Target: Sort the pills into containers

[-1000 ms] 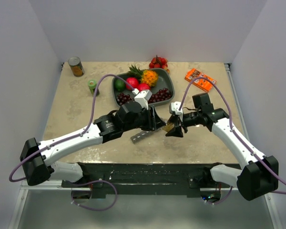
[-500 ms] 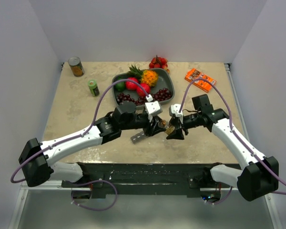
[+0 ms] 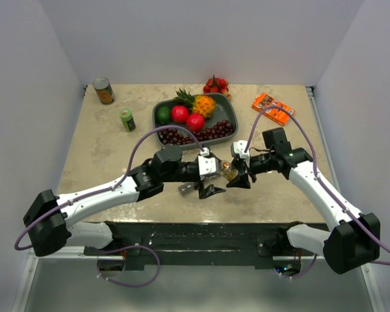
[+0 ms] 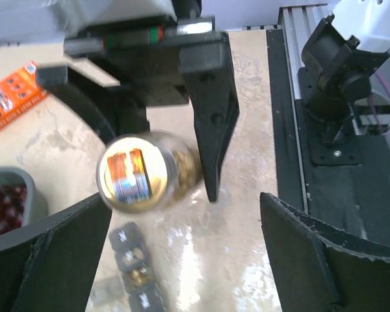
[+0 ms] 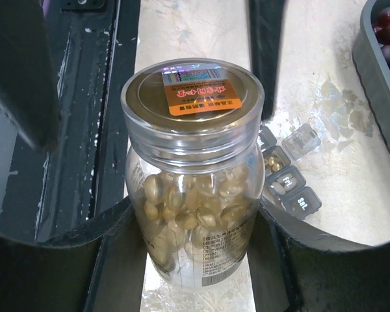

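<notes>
**A:** What has the right gripper got?

**B:** It is clenched on a clear pill bottle, with one finger on each side of the body below the neck. The lid is on and carries an orange label, and golden pills show through the wall.

**A:** And the left gripper?

**B:** Released. Its fingers are spread wide and nothing sits between them. The bottle's lid faces it, just ahead of the fingertips and nearer one finger than the other. I cannot tell whether that finger touches the lid.

**A:** Where are the containers?

**B:** The dark-grey strip lies flat on the tabletop. It is beneath the bottle and a little to one side of the right gripper's fingers. From the left wrist it shows below the open span, close to one finger. One clear lid is flipped open, pills lie in a couple of the compartments, and the end lid is closed.

**A:** Anything else close by?

**B:** A grey tray of dark red fruit sits beyond the strip on the right gripper's far side. An orange pack lies well beyond the left gripper.
</notes>
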Controlling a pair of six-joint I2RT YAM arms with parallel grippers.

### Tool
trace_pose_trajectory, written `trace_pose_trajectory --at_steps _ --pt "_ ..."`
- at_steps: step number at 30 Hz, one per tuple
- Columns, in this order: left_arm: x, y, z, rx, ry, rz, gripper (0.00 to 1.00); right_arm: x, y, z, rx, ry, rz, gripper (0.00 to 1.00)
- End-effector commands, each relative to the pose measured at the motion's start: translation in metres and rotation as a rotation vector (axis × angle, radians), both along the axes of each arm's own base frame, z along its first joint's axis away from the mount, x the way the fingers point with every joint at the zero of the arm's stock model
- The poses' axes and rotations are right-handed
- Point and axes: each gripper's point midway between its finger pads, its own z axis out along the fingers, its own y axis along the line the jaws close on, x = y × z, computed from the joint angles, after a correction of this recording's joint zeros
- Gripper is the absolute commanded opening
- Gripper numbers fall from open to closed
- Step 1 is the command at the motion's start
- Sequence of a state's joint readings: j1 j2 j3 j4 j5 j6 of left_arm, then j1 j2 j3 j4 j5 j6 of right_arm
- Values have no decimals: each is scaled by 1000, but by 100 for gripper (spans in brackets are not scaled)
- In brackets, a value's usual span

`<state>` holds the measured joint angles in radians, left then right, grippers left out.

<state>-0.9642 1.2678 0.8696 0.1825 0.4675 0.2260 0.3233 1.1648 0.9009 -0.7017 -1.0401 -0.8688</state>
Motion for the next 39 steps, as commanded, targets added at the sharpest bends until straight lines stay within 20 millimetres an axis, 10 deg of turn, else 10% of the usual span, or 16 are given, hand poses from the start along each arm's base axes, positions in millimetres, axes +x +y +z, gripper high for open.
trace_pose_trajectory --at_steps 1,7,25,39 --pt "-4 21 42 -180 64 74 100 6 6 22 57 -48 9 0" --pt "6 45 65 -350 376 301 100 6 6 22 57 -49 8 0" --pt "21 -7 60 -227 615 354 88 9 5 21 55 -45 -2 0" --pt "29 -6 16 11 558 426 31 9 5 20 54 -44 -3 0"
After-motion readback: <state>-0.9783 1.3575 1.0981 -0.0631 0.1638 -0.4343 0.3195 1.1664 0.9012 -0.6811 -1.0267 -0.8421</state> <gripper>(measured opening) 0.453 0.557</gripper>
